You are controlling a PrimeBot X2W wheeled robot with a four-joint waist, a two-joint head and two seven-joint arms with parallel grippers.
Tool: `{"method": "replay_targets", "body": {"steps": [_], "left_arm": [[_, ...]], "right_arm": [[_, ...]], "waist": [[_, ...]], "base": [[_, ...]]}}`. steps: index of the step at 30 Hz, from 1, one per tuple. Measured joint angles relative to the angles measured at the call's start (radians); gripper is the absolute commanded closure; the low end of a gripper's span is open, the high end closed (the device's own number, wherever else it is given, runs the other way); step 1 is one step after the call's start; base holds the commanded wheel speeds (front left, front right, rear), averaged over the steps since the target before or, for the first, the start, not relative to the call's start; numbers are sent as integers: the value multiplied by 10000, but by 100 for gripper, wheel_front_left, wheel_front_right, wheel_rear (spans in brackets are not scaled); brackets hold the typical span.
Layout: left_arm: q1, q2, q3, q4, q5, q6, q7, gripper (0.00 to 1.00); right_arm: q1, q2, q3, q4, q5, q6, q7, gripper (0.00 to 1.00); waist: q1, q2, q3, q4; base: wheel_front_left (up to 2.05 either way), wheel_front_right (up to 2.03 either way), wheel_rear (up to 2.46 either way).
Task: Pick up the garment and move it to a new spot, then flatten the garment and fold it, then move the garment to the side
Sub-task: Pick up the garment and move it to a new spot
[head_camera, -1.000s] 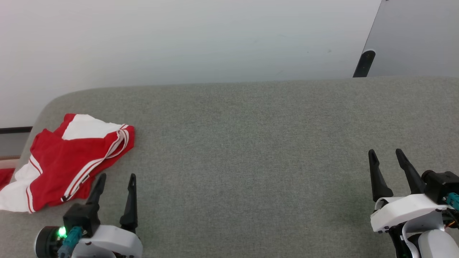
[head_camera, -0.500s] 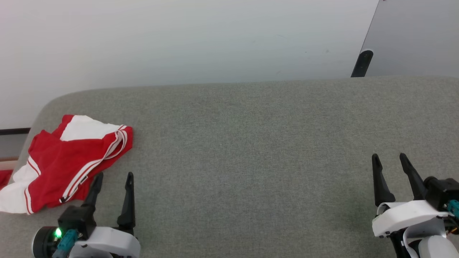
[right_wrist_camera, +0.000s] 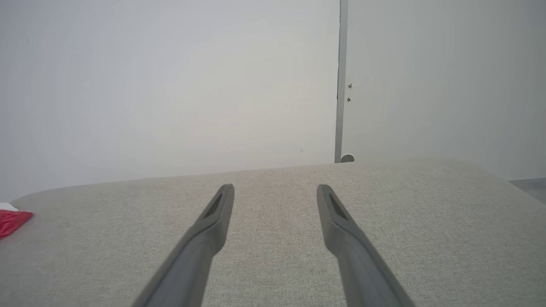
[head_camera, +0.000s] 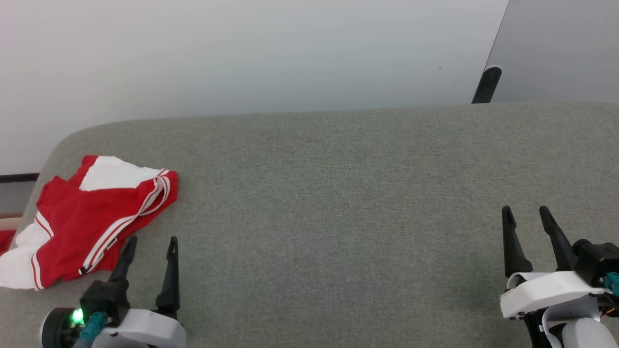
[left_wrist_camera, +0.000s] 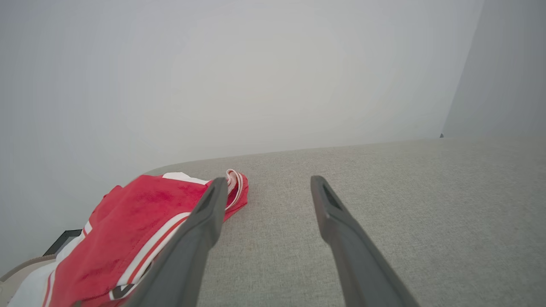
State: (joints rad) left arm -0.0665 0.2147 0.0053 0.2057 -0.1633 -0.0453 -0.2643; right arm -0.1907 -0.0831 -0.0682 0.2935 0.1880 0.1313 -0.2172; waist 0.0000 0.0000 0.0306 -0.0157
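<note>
A bare indoor test space, seemingly a robotics lab: a broad grey fabric-covered worktop [head_camera: 338, 193] with rounded corners stands against a plain white wall [head_camera: 242, 53], a grey door-like panel [head_camera: 566, 43] beside it, while a robot's left gripper [head_camera: 152, 238] and right gripper [head_camera: 525, 208] hang over its near edge.

We see the garment [head_camera: 92, 217] in bright red with white panels and thin red-and-white striped bands, near the left edge of the flecked grey-green cushion [head_camera: 338, 217]. The left gripper [head_camera: 152, 239] and right gripper [head_camera: 525, 209] have black fingers on white bodies. A red scrap [head_camera: 6, 239], perhaps cloth, shows past that edge.
</note>
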Motion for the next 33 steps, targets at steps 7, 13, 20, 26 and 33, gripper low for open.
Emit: {"method": "replay_targets", "body": {"steps": [7, 13, 20, 26, 33], "left_arm": [[-29, -63, 90, 104, -105, -123, 0, 0], [-87, -96, 148, 215, -157, -221, 0, 0], [-173, -207, 251, 395, -236, -263, 0, 0], [-247, -351, 364, 625, -303, -207, 0, 0], [-257, -512, 500, 779, -383, -190, 0, 0]], "right_arm": [[0, 33, 31, 6, 341, 0, 61, 0], [-3, 33, 48, 23, 500, 0, 75, 0], [-41, -29, 171, 2, 706, 0, 171, 0], [-133, -157, 481, -12, 830, 0, 257, 0], [-244, -314, 865, 31, 903, 0, 339, 0]], "waist": [[0, 0, -24, 44], [0, 0, -21, 99], [-1, 0, 3, 320], [0, 0, 41, 829], [-1, 0, 70, 1801]], "base": [[0, 0, 0], [0, 0, 0], [0, 0, 0], [0, 0, 0], [0, 0, 0]]}}
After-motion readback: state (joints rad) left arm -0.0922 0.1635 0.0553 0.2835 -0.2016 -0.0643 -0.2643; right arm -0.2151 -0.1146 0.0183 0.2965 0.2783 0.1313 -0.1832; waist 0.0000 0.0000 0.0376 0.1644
